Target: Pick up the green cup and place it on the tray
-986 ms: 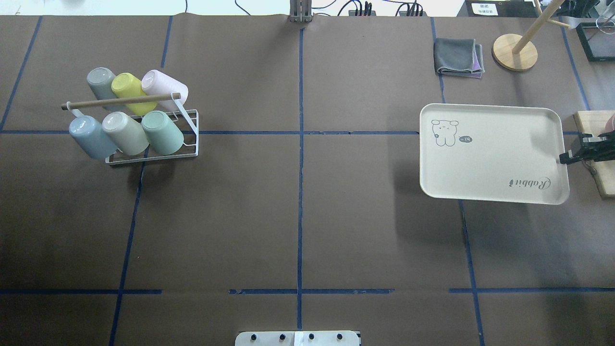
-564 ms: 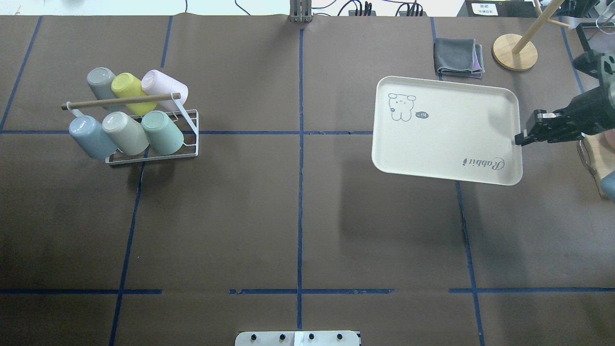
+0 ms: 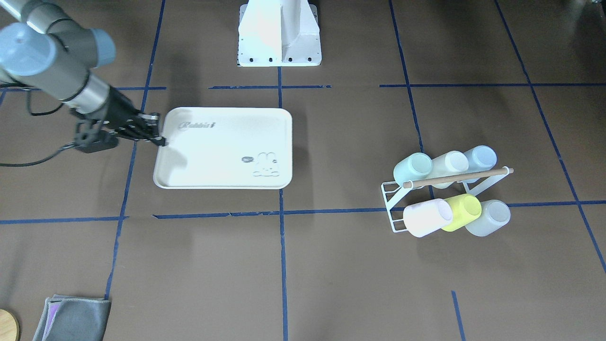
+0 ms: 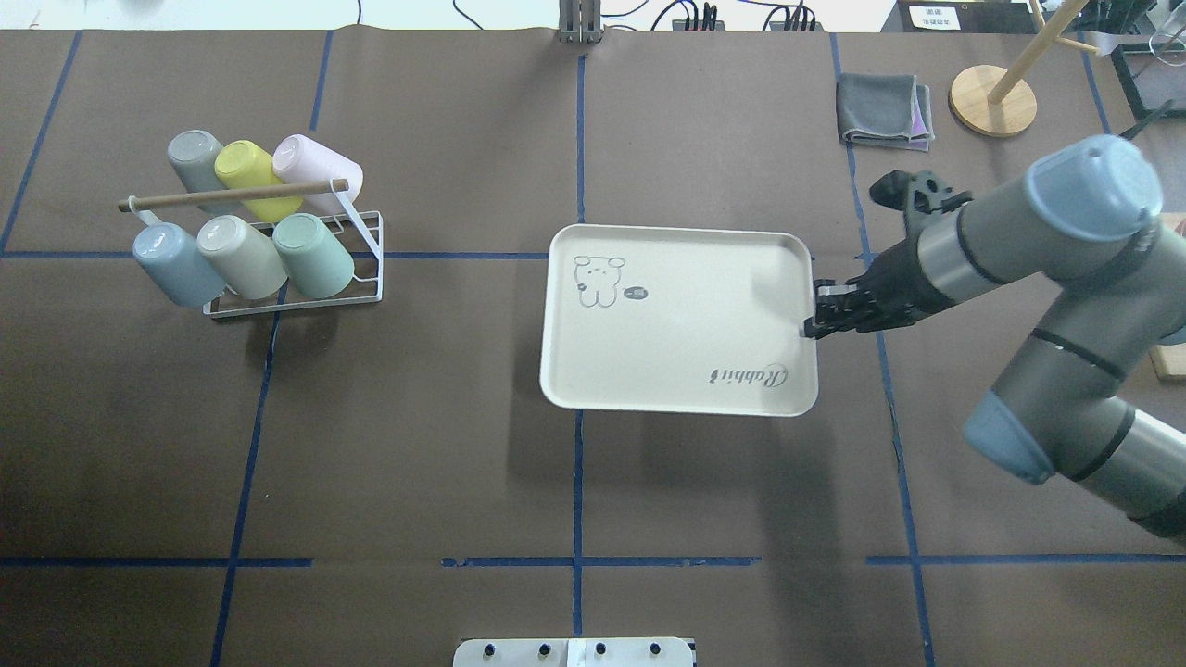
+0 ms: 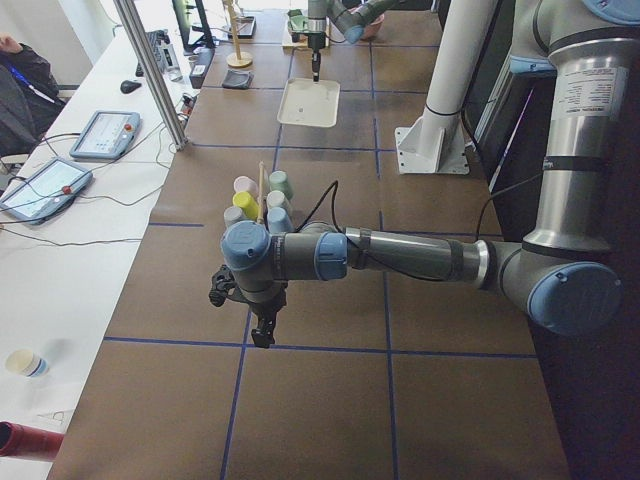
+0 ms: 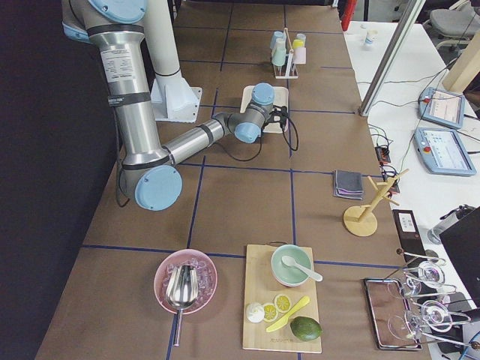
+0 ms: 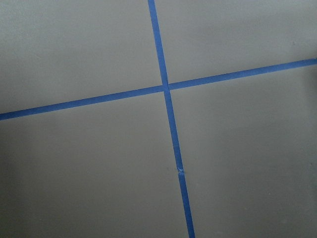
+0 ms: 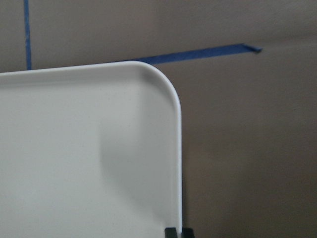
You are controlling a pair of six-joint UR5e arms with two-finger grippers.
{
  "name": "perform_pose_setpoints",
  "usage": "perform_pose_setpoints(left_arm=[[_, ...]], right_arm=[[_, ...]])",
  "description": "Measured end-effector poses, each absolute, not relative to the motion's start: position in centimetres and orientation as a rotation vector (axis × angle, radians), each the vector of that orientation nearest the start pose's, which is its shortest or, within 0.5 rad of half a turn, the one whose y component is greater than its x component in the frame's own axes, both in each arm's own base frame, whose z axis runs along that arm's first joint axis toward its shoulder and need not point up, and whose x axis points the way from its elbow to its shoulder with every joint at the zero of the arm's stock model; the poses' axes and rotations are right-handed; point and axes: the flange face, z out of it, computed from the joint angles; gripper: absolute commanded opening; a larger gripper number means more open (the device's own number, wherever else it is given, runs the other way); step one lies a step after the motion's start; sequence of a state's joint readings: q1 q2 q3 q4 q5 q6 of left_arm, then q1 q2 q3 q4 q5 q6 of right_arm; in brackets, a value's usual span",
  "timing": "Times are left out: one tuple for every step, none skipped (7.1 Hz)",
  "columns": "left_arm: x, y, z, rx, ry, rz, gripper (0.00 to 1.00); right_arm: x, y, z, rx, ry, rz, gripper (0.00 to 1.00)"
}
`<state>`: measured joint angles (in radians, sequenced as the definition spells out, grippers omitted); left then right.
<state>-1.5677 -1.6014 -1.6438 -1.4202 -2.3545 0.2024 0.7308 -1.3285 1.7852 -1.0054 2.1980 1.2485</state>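
The green cup (image 4: 313, 255) is a pale mint tumbler lying tilted on a white wire rack at the table's left, in the front row nearest the middle. It also shows in the front-facing view (image 3: 412, 169). The cream tray (image 4: 686, 343) with the "Rabbit" script is at the table's middle, and its shadow is offset on the table. My right gripper (image 4: 811, 326) is shut on the tray's right rim (image 8: 177, 148). My left gripper (image 5: 263, 335) shows only in the exterior left view, over bare table, so I cannot tell whether it is open or shut.
The rack's wooden bar (image 4: 232, 195) spans several other pastel cups, among them a yellow-green cup (image 4: 250, 171) and a blue one (image 4: 171, 264). A folded grey cloth (image 4: 883, 111) and a wooden stand (image 4: 992, 100) are at the far right. Blue tape lines cross the brown table.
My right arm has carried the tray leftward, from the table's right edge to its middle. The cups and rack have not moved.
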Motion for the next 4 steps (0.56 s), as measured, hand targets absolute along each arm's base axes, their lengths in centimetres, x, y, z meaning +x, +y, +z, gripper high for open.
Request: perform_pose_setpoints(left_arm=[[-6.1,-50.0,62.3,0.033,0.785,0.175,1.0],[-6.1,-50.0,62.4,0.032,0.785,0.175,1.0],[-6.1,-49.9,62.5,0.031,0.785,0.174,1.0],[-6.1,-49.9,62.5,0.031,0.786,0.174,1.0]], right_arm=[[-42.0,-42.2,33.9,0.001,-1.121,0.04,0.0],[-44.9,-41.0,32.2,-0.001,-1.099,0.037,0.0],[-46.6,-40.3,31.4,0.001,-1.083,0.034,0.0],[-47.6,-39.9,31.3,0.002,-1.073,0.032,0.0]])
